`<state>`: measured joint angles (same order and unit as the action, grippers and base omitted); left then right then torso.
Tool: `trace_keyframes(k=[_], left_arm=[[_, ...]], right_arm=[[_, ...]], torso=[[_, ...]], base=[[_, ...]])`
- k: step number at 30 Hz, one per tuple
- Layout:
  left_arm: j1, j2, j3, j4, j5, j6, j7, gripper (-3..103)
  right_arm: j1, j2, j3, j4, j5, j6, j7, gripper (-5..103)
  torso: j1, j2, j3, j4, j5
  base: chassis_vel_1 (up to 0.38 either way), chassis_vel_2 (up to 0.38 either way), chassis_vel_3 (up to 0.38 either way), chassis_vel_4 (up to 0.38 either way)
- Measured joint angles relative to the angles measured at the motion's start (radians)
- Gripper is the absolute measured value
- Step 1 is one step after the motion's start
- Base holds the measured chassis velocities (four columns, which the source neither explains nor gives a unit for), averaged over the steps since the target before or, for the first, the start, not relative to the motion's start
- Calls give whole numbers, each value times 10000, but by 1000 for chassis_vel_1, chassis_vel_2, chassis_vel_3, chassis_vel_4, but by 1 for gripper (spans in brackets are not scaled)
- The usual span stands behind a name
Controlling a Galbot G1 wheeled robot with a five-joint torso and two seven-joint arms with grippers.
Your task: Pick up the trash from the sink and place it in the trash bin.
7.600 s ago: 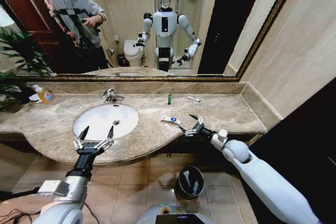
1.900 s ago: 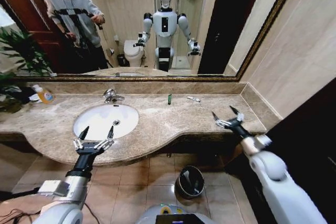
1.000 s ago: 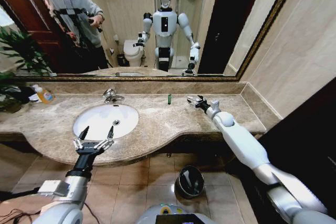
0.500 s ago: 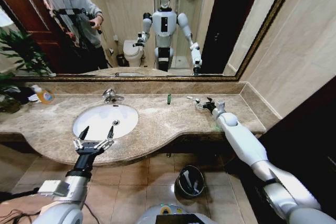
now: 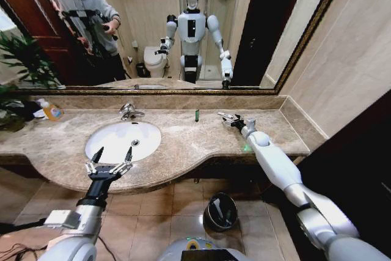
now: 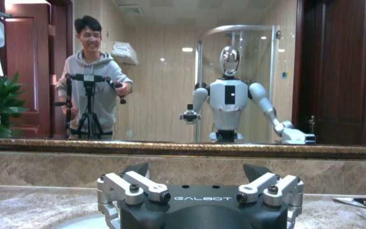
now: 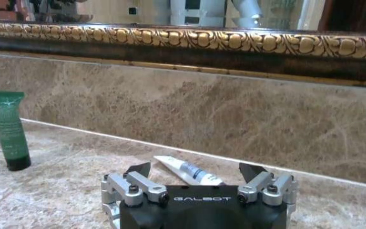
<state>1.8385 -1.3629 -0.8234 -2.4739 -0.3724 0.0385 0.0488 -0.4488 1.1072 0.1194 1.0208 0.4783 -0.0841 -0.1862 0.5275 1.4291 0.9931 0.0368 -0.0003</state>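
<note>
Head view — right pincer (image 5: 228, 119) open over small white tube (image 7: 188, 170).
White tube lies right of centre on the bench (image 5: 183, 139); tiny green bottle (image 5: 197, 115) nearby — left pincer (image 5: 110, 164) open, lower left by the sink (image 5: 104, 142).

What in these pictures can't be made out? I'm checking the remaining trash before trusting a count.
- White tube: its near end is hidden behind the right claw in the right wrist view.
- Green tube: too small in the head view to read its label.
- Trash bin: its contents are pale; cannot tell what they are.
- Sink: cut off and blocked by the left claw in the left wrist view.
</note>
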Motion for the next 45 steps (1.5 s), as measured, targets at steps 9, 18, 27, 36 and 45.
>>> trace_keyframes(k=[9, 18, 27, 36, 45], left_arm=[[0, 0, 1, 0, 0, 0, 0, 100], [0, 0, 1, 0, 0, 0, 0, 100], [0, 0, 0, 0, 0, 0, 0, 100], [0, 1, 0, 0, 0, 0, 0, 100], [1, 1, 0, 0, 0, 0, 0, 100]], right_arm=[[-13, 154, -105, -501, -225, 62, -2, 89], [-61, 429, -61, -708, -431, 480, 69, 60], [-131, 518, 3, -713, -473, 603, 142, 19], [-582, 175, 357, 230, -189, 566, 394, 18], [-2807, -888, 2111, 3005, -6, 975, 350, 18]], torso=[[0, 1, 0, -2, 4], [0, 1, -1, 0, 2], [0, 1, 0, 2, 5], [2, 0, 1, 0, 3], [1, 1, -1, 2, 3]], base=[[0, 0, 0, 0], [0, 0, 0, 0], [0, 0, 0, 0], [0, 0, 0, 0], [0, 0, 0, 0]])
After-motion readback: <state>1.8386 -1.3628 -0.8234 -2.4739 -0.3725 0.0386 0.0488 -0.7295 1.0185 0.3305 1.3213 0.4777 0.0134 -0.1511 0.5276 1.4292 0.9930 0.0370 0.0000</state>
